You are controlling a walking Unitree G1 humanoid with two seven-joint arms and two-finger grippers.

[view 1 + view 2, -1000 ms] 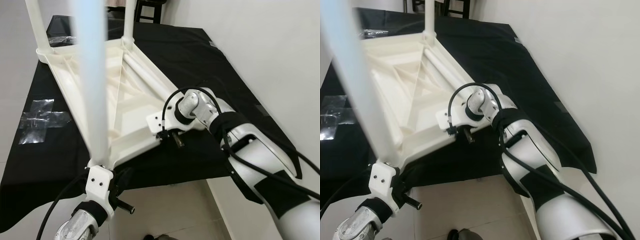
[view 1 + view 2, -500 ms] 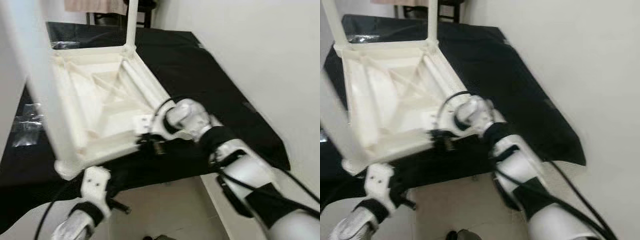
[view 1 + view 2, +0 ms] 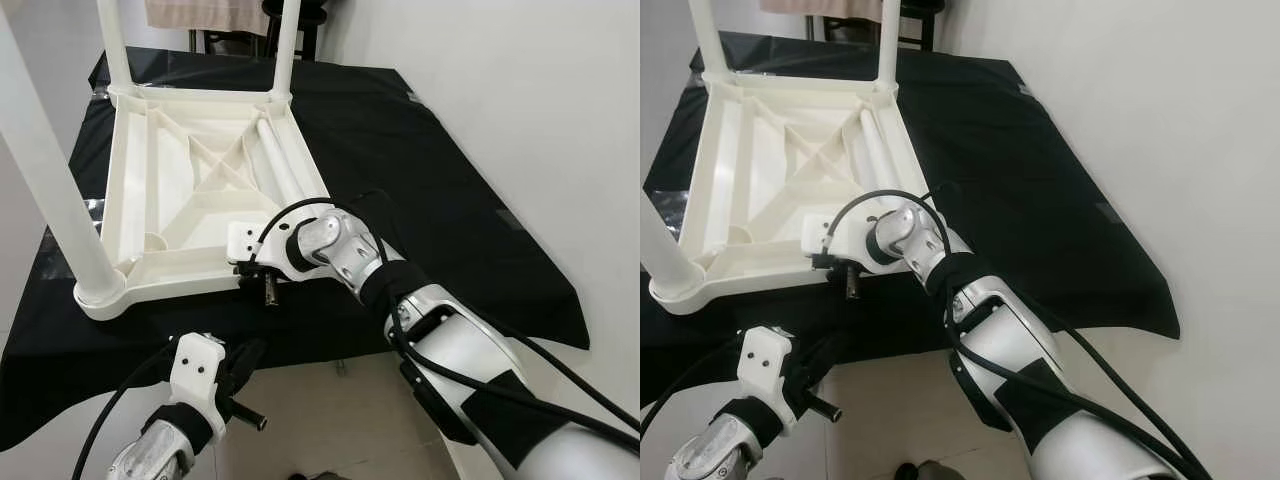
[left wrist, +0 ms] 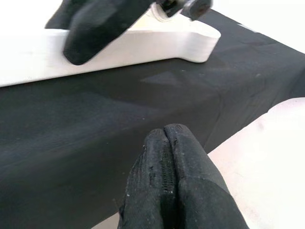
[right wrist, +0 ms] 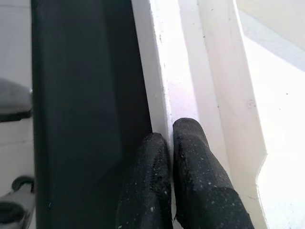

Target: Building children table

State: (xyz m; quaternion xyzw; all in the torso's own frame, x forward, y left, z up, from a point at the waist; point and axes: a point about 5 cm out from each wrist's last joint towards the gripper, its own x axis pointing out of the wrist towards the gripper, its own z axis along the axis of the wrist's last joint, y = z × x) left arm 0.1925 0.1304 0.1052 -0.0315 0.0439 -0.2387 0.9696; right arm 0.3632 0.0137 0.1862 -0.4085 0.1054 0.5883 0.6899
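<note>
The white children table (image 3: 200, 190) lies upside down on the black-covered worktop (image 3: 400, 160). Three white legs stand up from it: near left (image 3: 50, 180), far left (image 3: 112, 40) and far right (image 3: 286, 45). A loose white leg (image 3: 280, 165) lies inside the frame along its right side. At the near right corner, which has no leg, my right gripper (image 3: 250, 275) is shut on the table's near rim (image 5: 164, 86). My left gripper (image 3: 248, 358) hangs by the worktop's front edge, fingers (image 4: 164, 143) pressed together on nothing.
Shiny tape (image 3: 92, 207) is stuck to the cloth at the left. A white wall (image 3: 520, 100) runs close along the right of the worktop. Dark chair legs (image 3: 300, 15) stand behind it. Pale floor (image 3: 330, 420) lies below the front edge.
The table has turned, so the near left leg now stands further left. The left gripper now hangs apart from the table's near left corner. The right gripper stays on the rim.
</note>
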